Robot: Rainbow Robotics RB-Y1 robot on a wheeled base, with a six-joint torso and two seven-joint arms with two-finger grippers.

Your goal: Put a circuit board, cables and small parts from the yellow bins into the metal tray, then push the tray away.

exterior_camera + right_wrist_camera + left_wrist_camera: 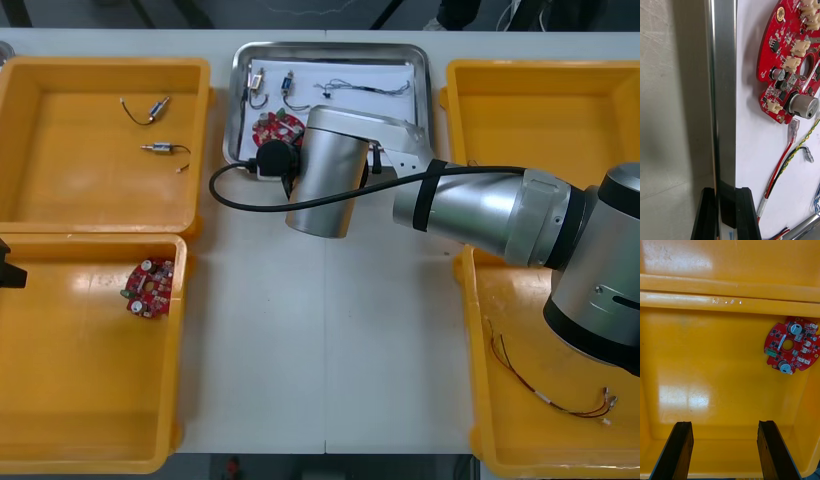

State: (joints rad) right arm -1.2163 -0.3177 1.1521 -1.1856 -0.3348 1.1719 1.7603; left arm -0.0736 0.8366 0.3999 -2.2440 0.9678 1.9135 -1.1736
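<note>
On the light table (320,350), the metal tray (420,62) sits between the yellow bins, holding a red circuit board (790,63). The right gripper (727,212) is clamped on the tray's rim beside that board. The left gripper (724,450), fingers apart, hangs over the near left bin (715,363), where a second board (792,345) lies.
</note>
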